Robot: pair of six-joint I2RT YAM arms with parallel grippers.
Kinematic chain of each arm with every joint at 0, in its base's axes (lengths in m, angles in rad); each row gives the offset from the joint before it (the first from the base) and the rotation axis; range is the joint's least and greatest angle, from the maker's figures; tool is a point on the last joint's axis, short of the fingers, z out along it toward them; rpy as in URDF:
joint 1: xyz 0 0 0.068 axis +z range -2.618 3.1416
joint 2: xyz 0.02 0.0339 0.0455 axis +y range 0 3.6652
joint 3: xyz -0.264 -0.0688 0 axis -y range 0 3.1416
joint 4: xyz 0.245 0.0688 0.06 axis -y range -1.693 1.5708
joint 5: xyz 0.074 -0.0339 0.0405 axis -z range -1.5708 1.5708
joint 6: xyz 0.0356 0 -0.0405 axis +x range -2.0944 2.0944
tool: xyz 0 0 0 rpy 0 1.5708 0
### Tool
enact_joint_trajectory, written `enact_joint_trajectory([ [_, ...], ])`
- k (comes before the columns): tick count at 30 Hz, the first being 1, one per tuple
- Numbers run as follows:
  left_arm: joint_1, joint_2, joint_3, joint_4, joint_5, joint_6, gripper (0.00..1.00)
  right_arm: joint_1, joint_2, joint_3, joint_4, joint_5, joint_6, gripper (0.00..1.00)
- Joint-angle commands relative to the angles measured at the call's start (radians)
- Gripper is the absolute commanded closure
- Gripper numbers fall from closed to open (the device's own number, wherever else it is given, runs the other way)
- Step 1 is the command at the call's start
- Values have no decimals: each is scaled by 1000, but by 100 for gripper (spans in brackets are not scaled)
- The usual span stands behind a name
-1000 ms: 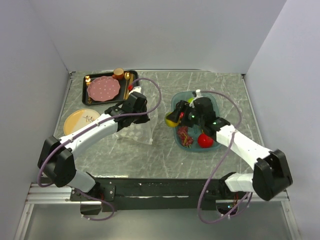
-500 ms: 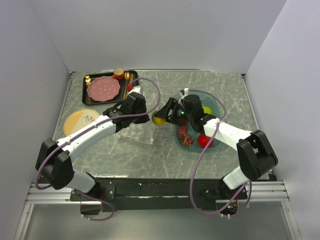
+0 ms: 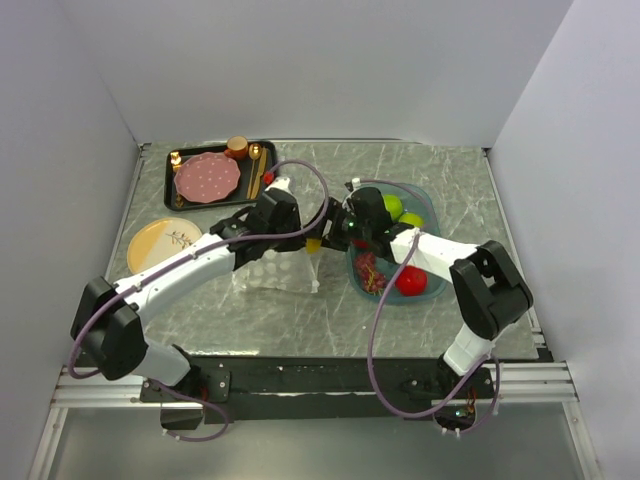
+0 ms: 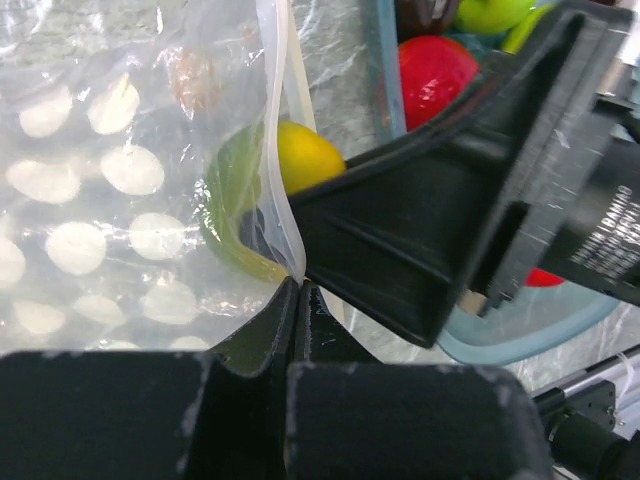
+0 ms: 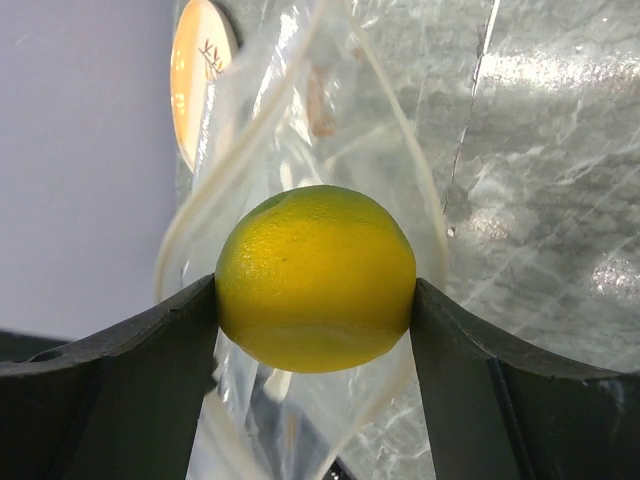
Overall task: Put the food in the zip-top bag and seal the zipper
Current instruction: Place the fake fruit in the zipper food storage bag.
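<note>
The clear zip-top bag [image 3: 272,268] lies left of centre. My left gripper [image 4: 298,288] is shut on its white zipper [image 4: 278,120] edge and holds the mouth up. A yellow-green ball of food [image 5: 315,278] is clamped between the fingers of my right gripper [image 5: 315,300], right at the bag's open mouth [image 3: 314,243]. From the left wrist the same ball [image 4: 305,155] shows just behind the zipper edge. More food sits in the teal tray [image 3: 432,288]: two green balls [image 3: 393,206], a red ball [image 3: 410,281] and a dark red bunch [image 3: 370,270].
A black tray at the back left holds a pink dotted plate [image 3: 207,177] and an orange cup [image 3: 237,146]. A yellow plate [image 3: 165,240] lies near the left wall. Both arms meet closely at the table's middle, and walls close in three sides.
My right gripper carried the yellow-green ball left from above the teal tray to the bag's mouth. The left gripper stayed shut on the bag edge and shifted slightly right.
</note>
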Motion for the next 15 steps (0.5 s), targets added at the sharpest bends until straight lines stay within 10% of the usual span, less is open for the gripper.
enact_joint_trajectory([
  [1, -11, -71, 1, 81, -17, 14, 99, 19, -14, 51, 16, -29, -25, 40],
  [9, -11, -87, 4, 40, -87, 17, 99, 19, -79, 2, -56, -29, -94, 6],
  [15, -9, -93, 5, 34, -127, 22, 99, 10, -276, -64, -147, 156, -154, 3],
])
